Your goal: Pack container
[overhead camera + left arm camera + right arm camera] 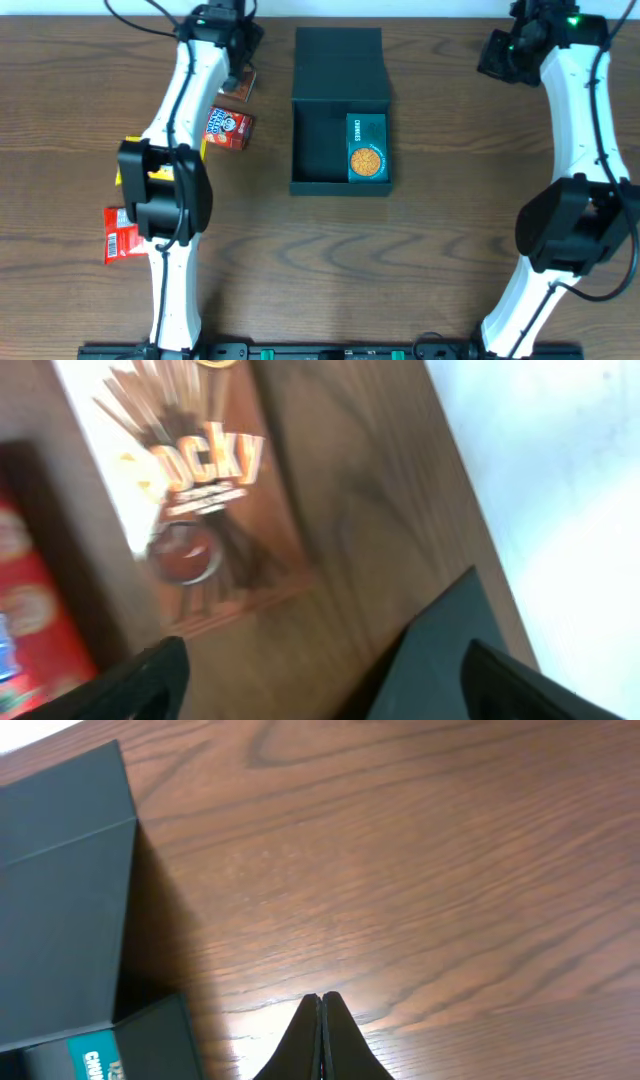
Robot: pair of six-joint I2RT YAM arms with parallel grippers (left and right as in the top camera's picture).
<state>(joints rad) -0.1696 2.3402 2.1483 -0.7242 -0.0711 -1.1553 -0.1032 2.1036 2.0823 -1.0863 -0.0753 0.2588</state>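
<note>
The black container [318, 140] stands open at the table's middle, its flap lid [340, 62] folded back. A small teal cookie box [366, 147] lies inside along the right wall. My left gripper [238, 60] is open and empty at the back left, above a brown Pocky box [241, 86]. In the left wrist view the Pocky box [200, 490] lies ahead of the open fingers [325, 690], with a container corner [440, 650] between them. My right gripper [497, 58] is shut and empty at the back right; in its wrist view the fingertips [321, 1020] meet over bare wood beside the lid [60, 890].
A red snack box [229, 128] lies left of the container. A yellow packet [124, 160] and a red packet [120, 232] lie at the far left, partly under the left arm. The table's back edge runs close behind both grippers.
</note>
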